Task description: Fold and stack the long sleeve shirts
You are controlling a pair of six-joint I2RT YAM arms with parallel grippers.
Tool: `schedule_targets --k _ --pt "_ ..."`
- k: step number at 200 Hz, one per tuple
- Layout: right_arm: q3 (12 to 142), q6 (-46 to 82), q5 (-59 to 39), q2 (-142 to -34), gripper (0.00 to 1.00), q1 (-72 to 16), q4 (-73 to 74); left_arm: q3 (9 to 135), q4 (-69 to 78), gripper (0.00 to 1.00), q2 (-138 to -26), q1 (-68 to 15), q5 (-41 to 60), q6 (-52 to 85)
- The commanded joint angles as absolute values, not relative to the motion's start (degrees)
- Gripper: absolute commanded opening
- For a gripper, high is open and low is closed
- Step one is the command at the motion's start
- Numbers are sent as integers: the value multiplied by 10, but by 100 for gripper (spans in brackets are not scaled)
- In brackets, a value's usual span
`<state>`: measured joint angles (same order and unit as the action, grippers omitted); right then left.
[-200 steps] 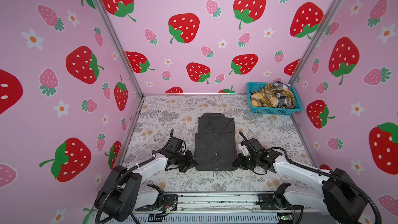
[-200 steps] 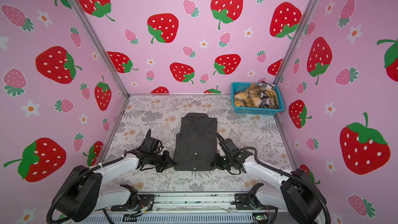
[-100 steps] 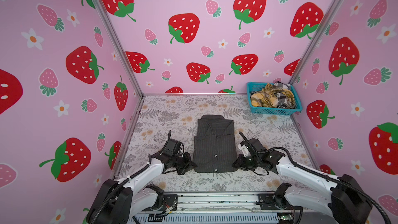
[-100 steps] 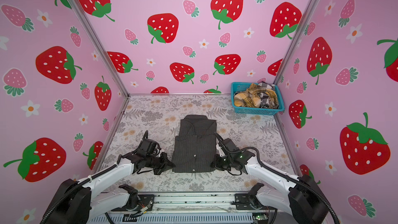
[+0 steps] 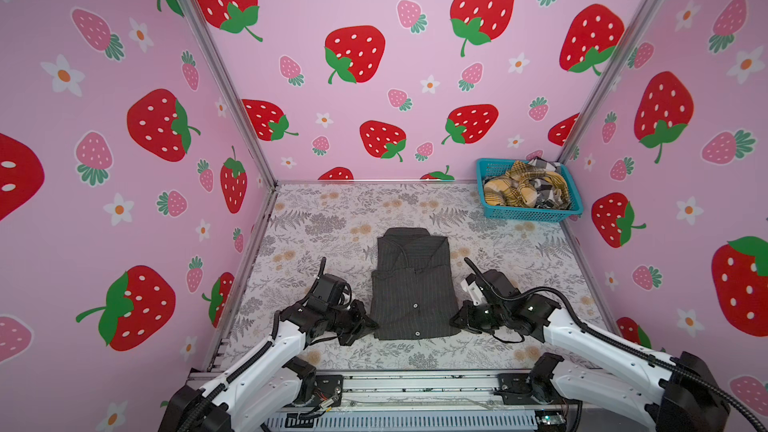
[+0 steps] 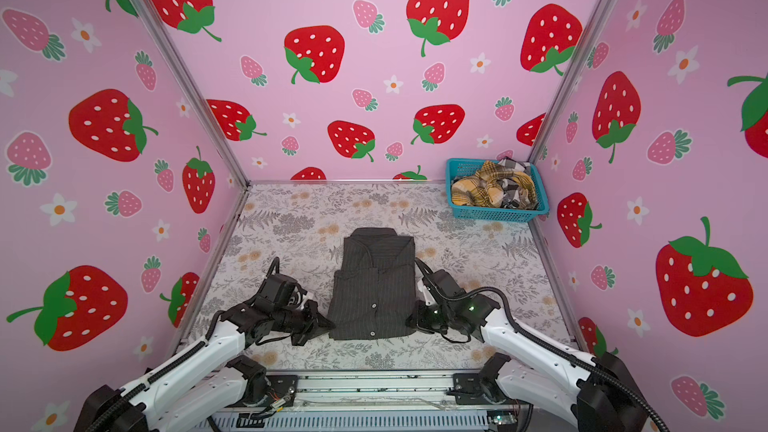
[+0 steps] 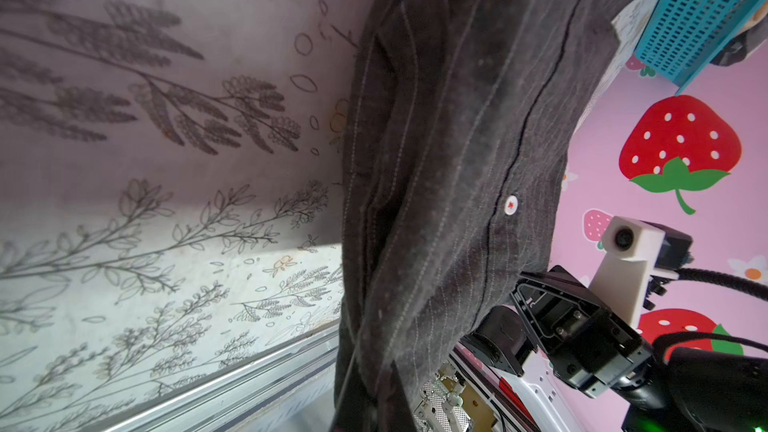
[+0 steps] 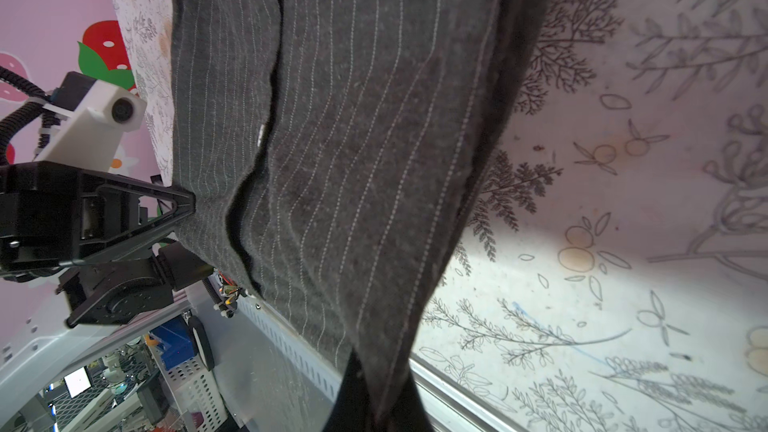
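Observation:
A dark charcoal pinstriped shirt (image 5: 411,284) (image 6: 376,284) lies folded into a rectangle in the middle of the table, collar toward the back. My left gripper (image 5: 372,323) (image 6: 330,323) is shut on its near left corner, and the cloth (image 7: 449,160) runs down into the left gripper (image 7: 374,417). My right gripper (image 5: 454,320) (image 6: 409,320) is shut on the near right corner, with the cloth (image 8: 353,139) pinched in the right gripper (image 8: 374,413). A mustard plaid shirt (image 5: 509,193) (image 6: 478,193) and a black-and-white checked shirt (image 5: 544,168) (image 6: 513,166) lie crumpled in the basket.
The turquoise mesh basket (image 5: 528,214) (image 6: 496,214) stands in the back right corner. Pink strawberry walls close in three sides. A metal rail (image 5: 415,384) runs along the front edge, just below the shirt's hem. Floral table surface (image 5: 332,218) shows around the shirt.
Both grippers have drawn back toward the front edge, and the folded charcoal shirt has slid a little that way with them. Both grips have held.

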<state>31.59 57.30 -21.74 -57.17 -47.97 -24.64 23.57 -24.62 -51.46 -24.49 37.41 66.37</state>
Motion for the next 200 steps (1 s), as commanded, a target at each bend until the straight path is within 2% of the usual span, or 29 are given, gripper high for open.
schedule_targets --k 1,62,95,154,200 --pt "341 582 -185 -570 0 -476 -310 267 -276 0 -520 -246 350 680" --pt "394 588 -179 -573 0 -466 -313 357 -284 0 -541 -254 333 673" --pt "393 575 -190 -596 0 -460 -305 353 -278 0 -571 -254 345 659" --pt "368 595 -186 -527 0 -484 -341 360 -437 0 -458 -271 331 648" --pt "359 658 -142 -468 0 -581 -376 344 -547 0 -369 -294 330 664"
